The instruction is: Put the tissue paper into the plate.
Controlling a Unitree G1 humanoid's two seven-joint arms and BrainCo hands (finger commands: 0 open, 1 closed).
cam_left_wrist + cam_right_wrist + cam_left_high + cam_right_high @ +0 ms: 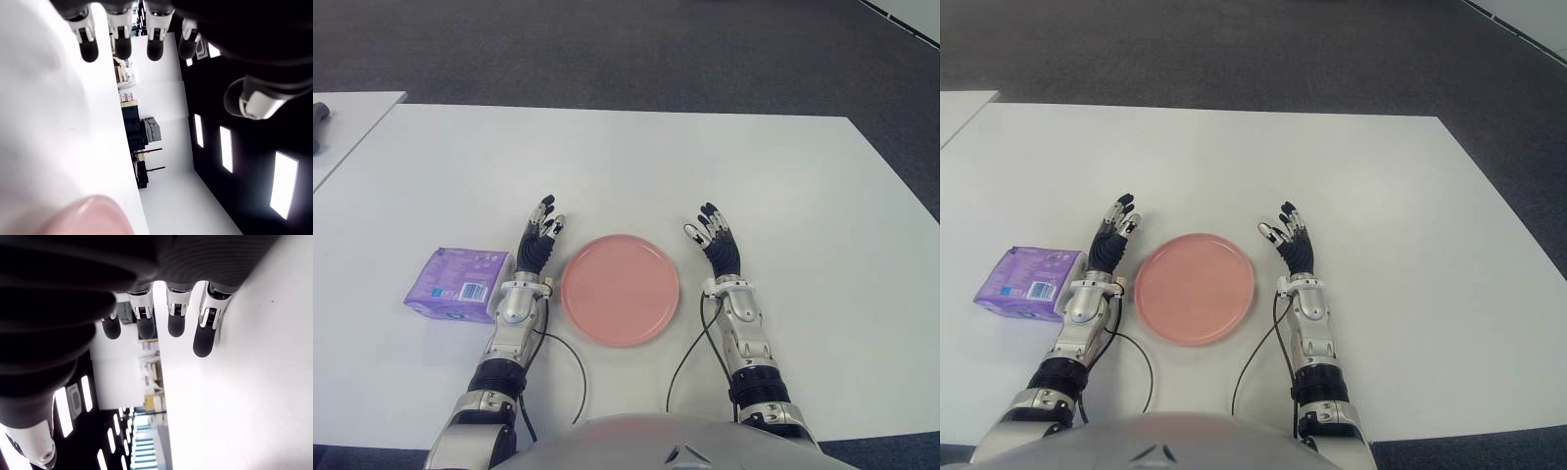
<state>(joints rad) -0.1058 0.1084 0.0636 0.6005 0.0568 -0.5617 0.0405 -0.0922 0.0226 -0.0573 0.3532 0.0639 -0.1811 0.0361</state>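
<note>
On the white desk (636,166), the tissue pack (460,283) lies just outside the left hand (536,247), opposite the plate (621,288). Right hand (717,245) is farther. Both hands' fingers (546,223) are spread, empty.

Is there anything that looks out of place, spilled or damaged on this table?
Nothing stands out. The tissue pack lies intact left of the left hand, the plate sits empty between it and the right hand.

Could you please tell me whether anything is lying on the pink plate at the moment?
Nothing lies on the pink plate. The tissue pack sits on the white table beside the open left hand; the open right hand holds nothing.
</note>
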